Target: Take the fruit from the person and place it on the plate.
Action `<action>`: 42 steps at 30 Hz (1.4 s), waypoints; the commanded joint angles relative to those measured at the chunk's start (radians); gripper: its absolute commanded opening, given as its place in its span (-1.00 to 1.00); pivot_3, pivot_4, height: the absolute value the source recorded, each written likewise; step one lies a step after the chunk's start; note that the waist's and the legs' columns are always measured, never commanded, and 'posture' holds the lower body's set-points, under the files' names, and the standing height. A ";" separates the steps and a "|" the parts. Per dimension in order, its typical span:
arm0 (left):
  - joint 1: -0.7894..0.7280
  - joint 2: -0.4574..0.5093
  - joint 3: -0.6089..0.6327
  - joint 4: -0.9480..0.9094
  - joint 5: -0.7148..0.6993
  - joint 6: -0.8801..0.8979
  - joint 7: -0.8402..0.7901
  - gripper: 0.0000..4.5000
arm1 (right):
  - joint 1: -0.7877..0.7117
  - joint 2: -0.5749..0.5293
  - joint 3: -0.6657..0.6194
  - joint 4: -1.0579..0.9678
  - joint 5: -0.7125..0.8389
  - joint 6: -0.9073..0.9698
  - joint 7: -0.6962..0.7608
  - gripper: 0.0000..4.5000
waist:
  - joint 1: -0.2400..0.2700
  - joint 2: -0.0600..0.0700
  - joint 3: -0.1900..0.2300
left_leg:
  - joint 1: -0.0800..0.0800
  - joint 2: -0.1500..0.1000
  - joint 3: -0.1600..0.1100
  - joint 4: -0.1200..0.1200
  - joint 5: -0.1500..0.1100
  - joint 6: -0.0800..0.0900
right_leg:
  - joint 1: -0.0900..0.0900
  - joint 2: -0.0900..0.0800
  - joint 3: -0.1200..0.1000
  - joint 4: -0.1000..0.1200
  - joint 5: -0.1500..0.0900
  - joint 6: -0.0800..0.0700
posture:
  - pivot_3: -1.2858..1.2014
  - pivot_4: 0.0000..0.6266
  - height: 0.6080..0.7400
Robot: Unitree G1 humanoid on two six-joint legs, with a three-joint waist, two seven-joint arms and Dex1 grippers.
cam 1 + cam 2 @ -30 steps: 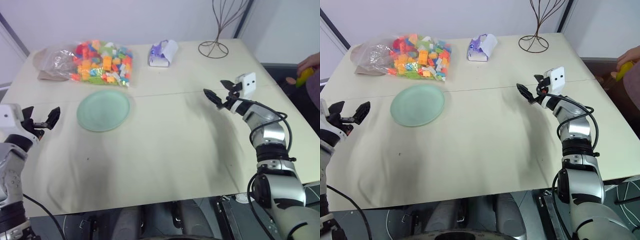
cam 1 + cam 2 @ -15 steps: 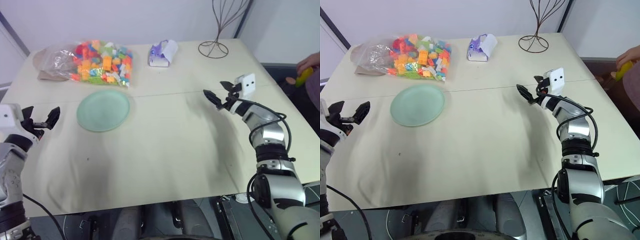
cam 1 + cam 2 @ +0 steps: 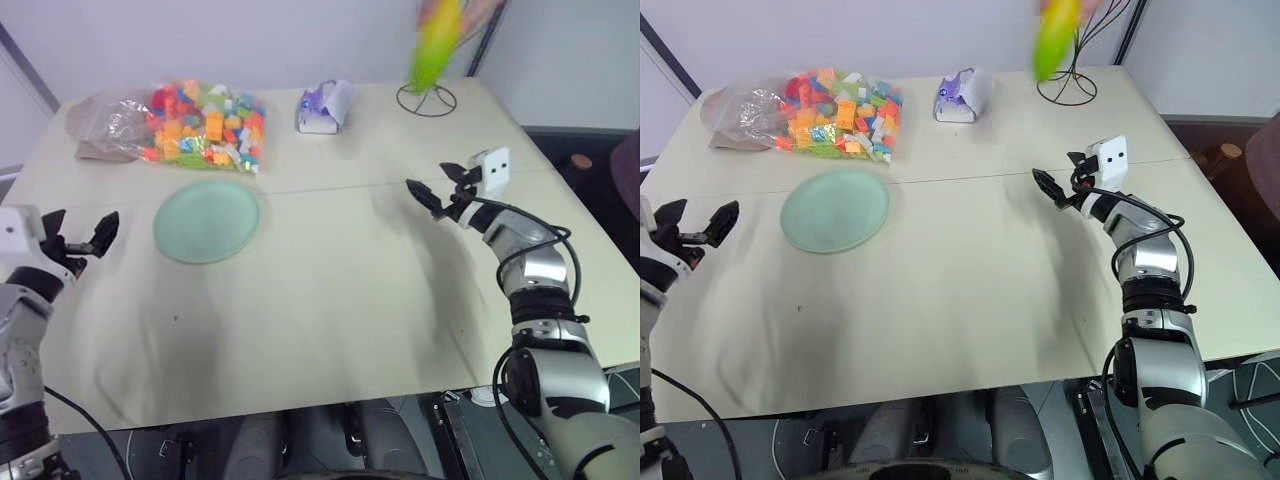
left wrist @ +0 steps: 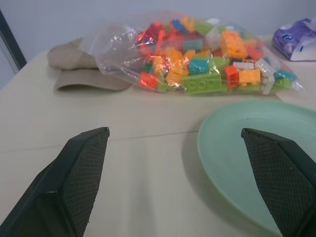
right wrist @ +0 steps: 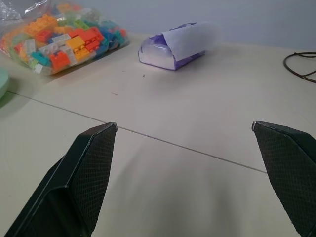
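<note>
Both grippers hover spread wide and empty: the left gripper (image 3: pixel 78 240) near the table's (image 3: pixel 330 300) left edge, the right gripper (image 3: pixel 437 186) toward its right edge.

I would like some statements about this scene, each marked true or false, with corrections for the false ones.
1. The plate has nothing on it. True.
2. The fruit lies on the plate. False: it is a blur in the air over the table's far side.
3. The right hand grips the fruit. False: it is open and holds nothing.
4. The bag of blocks lies beyond the plate. True.
5. The left hand is open. True.
</note>
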 commanded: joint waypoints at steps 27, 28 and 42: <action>-0.191 0.317 -0.030 -0.096 -0.409 0.285 -0.413 1.00 | 0.001 0.223 0.034 -0.615 0.216 0.516 -0.268 1.00 | -0.004 0.001 0.001 | 0.002 0.001 0.000 0.000 0.000 0.000 | 0.001 0.003 -0.001 0.000 0.000 0.000 | 0.03 -0.52 1.00; -0.192 0.313 -0.031 -0.097 -0.407 0.283 -0.411 1.00 | -0.005 0.232 0.038 -0.610 0.213 0.514 -0.273 1.00 | -0.002 0.001 0.001 | 0.002 0.001 0.000 0.000 0.000 0.000 | 0.001 0.003 -0.001 0.000 0.000 0.000 | 0.03 -0.52 1.00; -0.143 0.280 0.001 -0.124 -0.393 0.264 -0.396 1.00 | -0.142 0.334 0.063 -0.584 0.241 0.552 -0.326 1.00 | -0.005 0.001 0.001 | 0.002 0.001 0.000 -0.001 0.000 0.000 | 0.001 0.002 -0.001 0.000 0.000 0.000 | 0.03 -0.52 1.00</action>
